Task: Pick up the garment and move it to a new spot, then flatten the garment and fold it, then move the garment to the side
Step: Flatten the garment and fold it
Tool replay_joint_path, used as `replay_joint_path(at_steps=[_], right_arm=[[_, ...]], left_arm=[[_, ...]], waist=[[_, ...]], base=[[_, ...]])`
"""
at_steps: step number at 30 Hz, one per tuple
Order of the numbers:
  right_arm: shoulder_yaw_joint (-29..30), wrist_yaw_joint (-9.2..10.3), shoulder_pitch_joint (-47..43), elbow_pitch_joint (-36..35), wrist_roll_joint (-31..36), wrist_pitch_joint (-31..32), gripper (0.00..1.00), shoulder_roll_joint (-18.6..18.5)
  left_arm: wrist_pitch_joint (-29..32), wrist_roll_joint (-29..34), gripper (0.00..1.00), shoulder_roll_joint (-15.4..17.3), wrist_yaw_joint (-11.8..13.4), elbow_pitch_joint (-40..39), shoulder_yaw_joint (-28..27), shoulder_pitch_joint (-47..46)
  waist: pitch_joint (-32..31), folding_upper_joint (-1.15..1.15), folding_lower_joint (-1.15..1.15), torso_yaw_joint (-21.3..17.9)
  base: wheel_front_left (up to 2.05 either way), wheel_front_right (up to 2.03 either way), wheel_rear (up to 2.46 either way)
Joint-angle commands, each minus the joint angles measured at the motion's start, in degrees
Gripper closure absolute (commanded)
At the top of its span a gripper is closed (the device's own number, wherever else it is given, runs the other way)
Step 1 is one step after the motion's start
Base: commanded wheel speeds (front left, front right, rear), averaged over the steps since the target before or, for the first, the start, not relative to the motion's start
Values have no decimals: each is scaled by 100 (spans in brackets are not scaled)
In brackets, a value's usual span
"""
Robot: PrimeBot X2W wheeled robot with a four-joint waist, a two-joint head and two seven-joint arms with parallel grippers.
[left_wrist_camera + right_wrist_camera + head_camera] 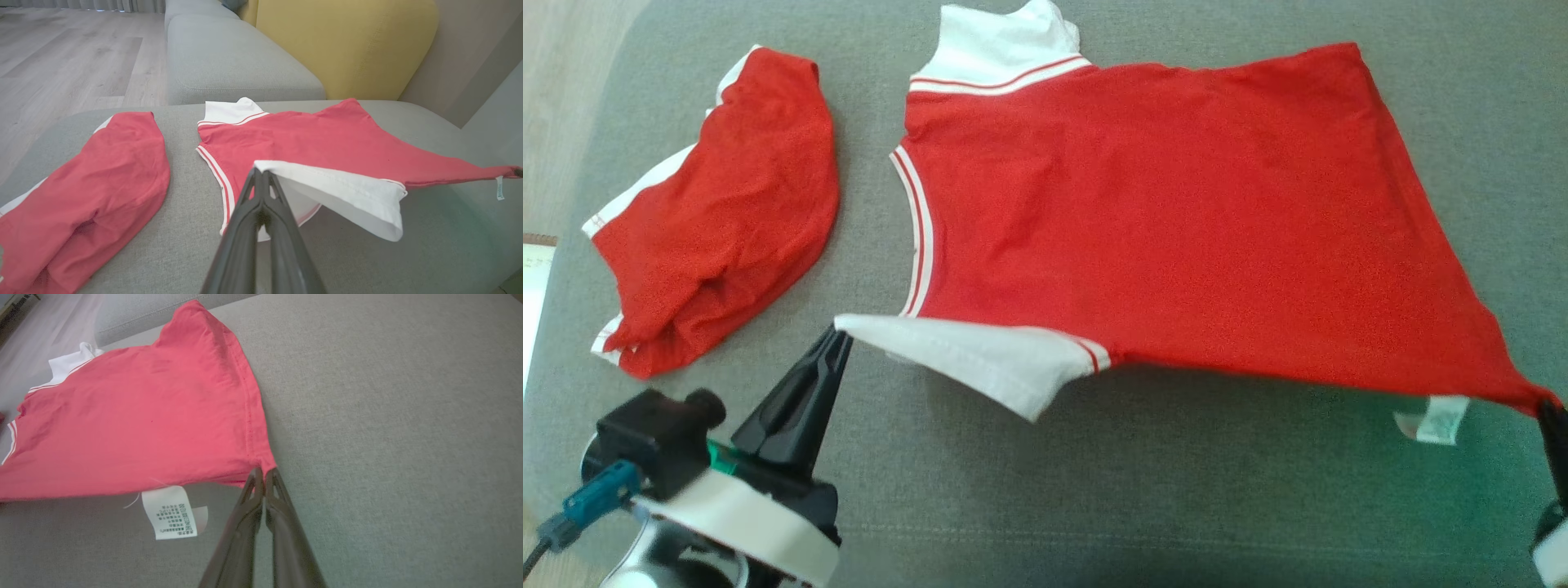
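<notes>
Left gripper (pixel 837 333) pinched shut on the shirt (pixel 1160 220) by its white sleeve (pixel 980 359), right gripper (pixel 1548 407) clamped on the hem corner (pixel 261 461), shirt stretched between them. Looks mid-flattening; folding and moving aside not done yet.

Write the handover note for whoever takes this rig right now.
Left gripper: shut on the red shirt at the tip of its near white sleeve.
Right gripper: shut on the shirt's near hem corner.
Shirt: stretched between them, near edge raised off the grey cushion, far part lying on it. Another red garment lies bunched to its left.
Done: picked up, spread out.
Left: lay flat, fold, move aside.
</notes>
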State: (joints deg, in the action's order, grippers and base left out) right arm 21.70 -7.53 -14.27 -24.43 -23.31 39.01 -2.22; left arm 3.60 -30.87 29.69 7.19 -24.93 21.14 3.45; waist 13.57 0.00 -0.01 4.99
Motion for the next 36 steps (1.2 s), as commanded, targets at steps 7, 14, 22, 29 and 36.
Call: replay_joint_path(at_steps=[7,14,22,29,36], right_arm=[[-110,4,115,-289,-116,264,100,-67],[-518,4,1026,269,97,684,100,-66],[-539,4,2221,1075,396,892,100,-66],[-494,4,3150,1756,557,541,100,-143],[-402,4,3356,2259,637,313,100,-294]], left_arm=[[230,-168,100,269,57,-317,-346,-62],[567,-662,100,235,-380,427,-257,-760],[927,-1175,100,81,-1021,1735,-123,-1978],[1084,-1296,100,-15,-1356,2714,207,-2908],[961,-1243,100,-22,-1450,3286,668,-3392]], waist=[[80,0,1,-74],[397,0,1,-71],[793,0,1,-14],[1010,0,1,-11],[1104,0,1,19]], base=[[0,0,0],[0,0,0],[0,0,0],[0,0,0],[0,0,0]])
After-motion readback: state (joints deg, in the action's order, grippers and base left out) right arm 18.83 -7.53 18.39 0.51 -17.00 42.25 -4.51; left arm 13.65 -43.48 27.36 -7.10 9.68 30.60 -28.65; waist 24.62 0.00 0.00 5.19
